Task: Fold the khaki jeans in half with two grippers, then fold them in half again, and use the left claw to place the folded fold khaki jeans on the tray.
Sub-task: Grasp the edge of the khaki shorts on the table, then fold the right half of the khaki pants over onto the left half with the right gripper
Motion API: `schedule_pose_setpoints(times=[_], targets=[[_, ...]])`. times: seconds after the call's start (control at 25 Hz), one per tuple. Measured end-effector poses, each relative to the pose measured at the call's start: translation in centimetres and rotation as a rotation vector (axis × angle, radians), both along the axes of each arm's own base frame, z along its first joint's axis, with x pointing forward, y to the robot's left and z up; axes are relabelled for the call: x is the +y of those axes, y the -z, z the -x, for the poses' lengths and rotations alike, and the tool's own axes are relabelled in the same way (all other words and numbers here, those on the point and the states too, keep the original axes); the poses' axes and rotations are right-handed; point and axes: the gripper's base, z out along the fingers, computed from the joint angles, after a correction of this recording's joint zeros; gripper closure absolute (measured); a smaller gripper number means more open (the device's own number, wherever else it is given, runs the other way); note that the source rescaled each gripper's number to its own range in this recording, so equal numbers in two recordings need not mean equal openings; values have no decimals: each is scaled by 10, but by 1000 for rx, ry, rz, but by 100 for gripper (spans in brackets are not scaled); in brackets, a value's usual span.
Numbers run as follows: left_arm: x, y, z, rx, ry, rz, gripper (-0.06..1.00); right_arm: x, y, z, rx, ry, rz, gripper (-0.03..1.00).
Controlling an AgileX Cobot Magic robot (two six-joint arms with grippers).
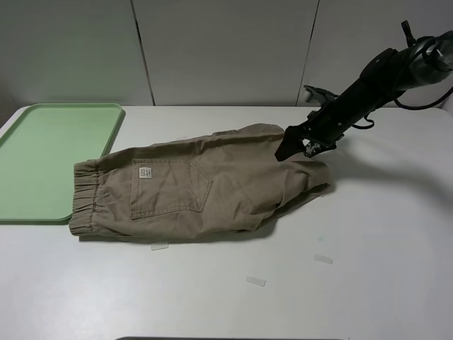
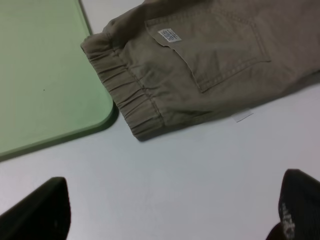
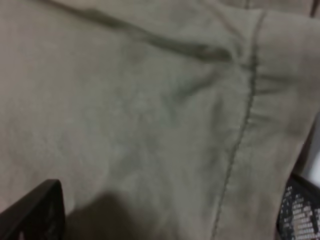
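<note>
Soft wrinkly khaki jeans [image 1: 205, 188] mid-frame, smooth rounded mint tray [image 1: 42, 156] at left. Both my right gripper [image 1: 299, 146] and left gripper [image 2: 172, 207] gape wide, holding nothing.

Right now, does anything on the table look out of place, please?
Three small clear strips lie on the white table near the khaki jeans, perhaps stray tape; nothing else stands out.

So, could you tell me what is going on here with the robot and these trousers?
The khaki jeans lie flat on the table, with the waistband beside the tray. The right gripper is open and low over the leg end of the jeans, gripping nothing. The left gripper is open too, above bare table near the waistband. Nothing is on the visible part of the tray.
</note>
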Motion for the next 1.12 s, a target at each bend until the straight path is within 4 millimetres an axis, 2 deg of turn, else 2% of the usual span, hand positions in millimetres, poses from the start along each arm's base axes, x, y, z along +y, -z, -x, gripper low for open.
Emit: schedule_pose_setpoints(times=[0.4,0.56,0.64,0.72,0.84,0.88,0.92,1.12], targets=[[0,0,0,0,0,0,14,29,1,8,21,-68,-15,5],[0,0,0,0,0,0,14,37,2,10,22,-87,-15,10],[0,0,0,0,0,0,14,39,3,10,20,-91,-10,19],[0,0,0,-1,0,0,14,38,5,10,15,-94,4,36],[0,0,0,-1,0,0,14,35,8,9,7,-105,42,77],[0,0,0,-1,0,0,14,35,8,10,10,-105,50,87],[0,0,0,-1,0,0,14,35,8,10,11,-109,62,93],[0,0,0,-1,1,2,14,32,10,11,23,-91,128,93]])
